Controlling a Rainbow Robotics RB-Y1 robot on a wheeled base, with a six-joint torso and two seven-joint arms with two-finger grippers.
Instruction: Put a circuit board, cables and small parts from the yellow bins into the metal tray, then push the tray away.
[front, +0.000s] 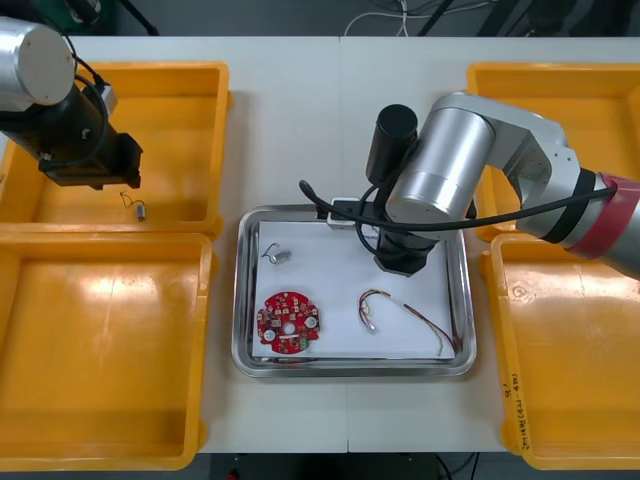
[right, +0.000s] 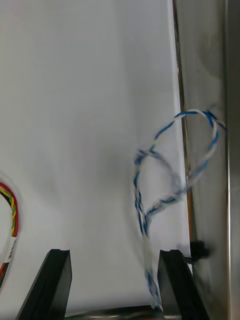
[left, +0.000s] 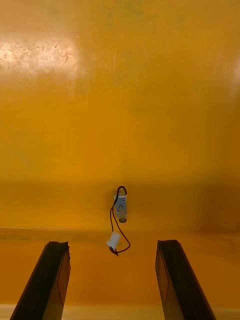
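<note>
Above the metal tray (front: 243, 300): right gripper (right: 114, 251), jaws released, fingers standing well apart over the white inside.
Blue and white cable (right: 139, 207): in the gap between the right jaws, nearer the finger on the tray-wall side. Its loop runs out ahead of the fingertips to the shiny wall. Neither finger pinches it.
Red and yellow cable (right: 12, 212): on the white lining, outside the right jaw farther from the wall, curving just beside that finger.
Circuit board (front: 275, 315): flat in the tray, near-left corner, well apart from the right jaws.
Small metal part (front: 279, 255): in the tray, far-left area, apart from the board and off to the side of the right jaws.
Left gripper (left: 112, 244): over the far yellow bin (front: 180, 100) on the robot's left, jaws released, fingers wide.
Second small metal part (left: 120, 206): on the bin floor, centred on the gap of the left jaws, just ahead of the fingertips. Its thin black wire and white plug trail back toward the gap. Neither finger touches it.
Table (front: 290, 120): light surface under the tray and bins.
</note>
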